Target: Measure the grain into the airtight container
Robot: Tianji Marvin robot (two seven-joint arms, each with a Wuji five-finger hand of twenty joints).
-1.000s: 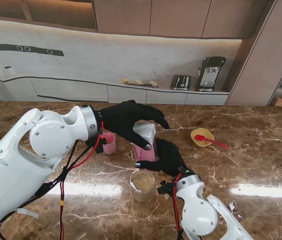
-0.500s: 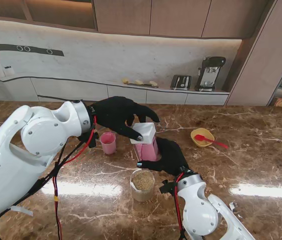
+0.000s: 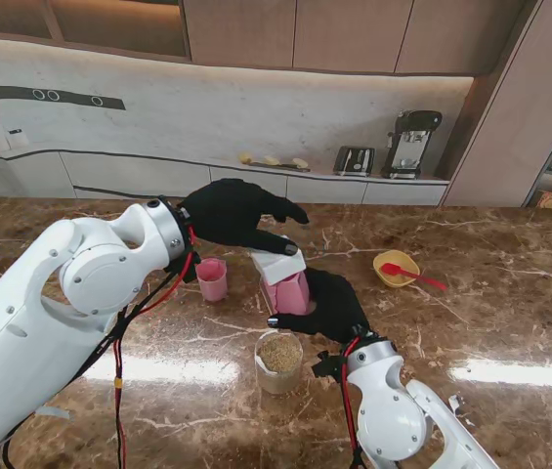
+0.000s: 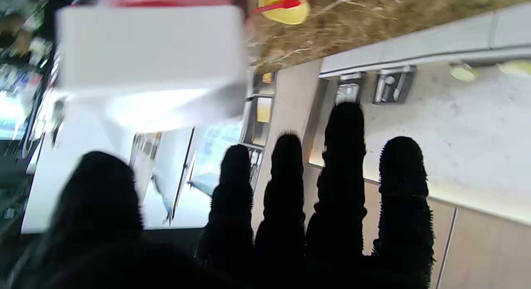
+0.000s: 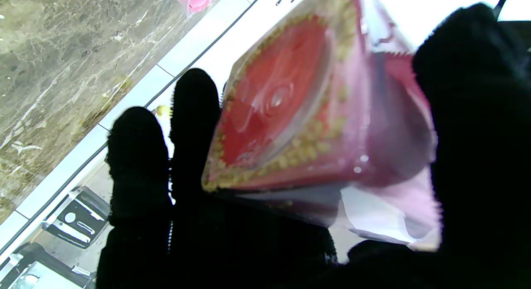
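— While the right hand (image 3: 326, 305) is wrapped round the pink airtight container (image 3: 285, 291), is the lid on?
— No. White lid (image 3: 278, 262) sits tilted over the container's mouth, under the left hand (image 3: 232, 212), thumb on top, fingers (image 4: 344, 164) spread out past it.
— Container position?
— Mid marble table (image 3: 490, 293), upright as far as I can tell, right hand's fingers closed around its side. Right wrist view shows yellowish grains along its pink bottom edge (image 5: 286, 114).
— Grain source?
— Clear jar of grain (image 3: 279, 360), nearer to me than the container, just beside the right wrist.
— Other stuff?
— Small pink cup (image 3: 211, 277) left of the container, apart from it. Yellow bowl (image 3: 396, 266) with a red spoon (image 3: 410, 275) lying across it, off to the right, well apart.
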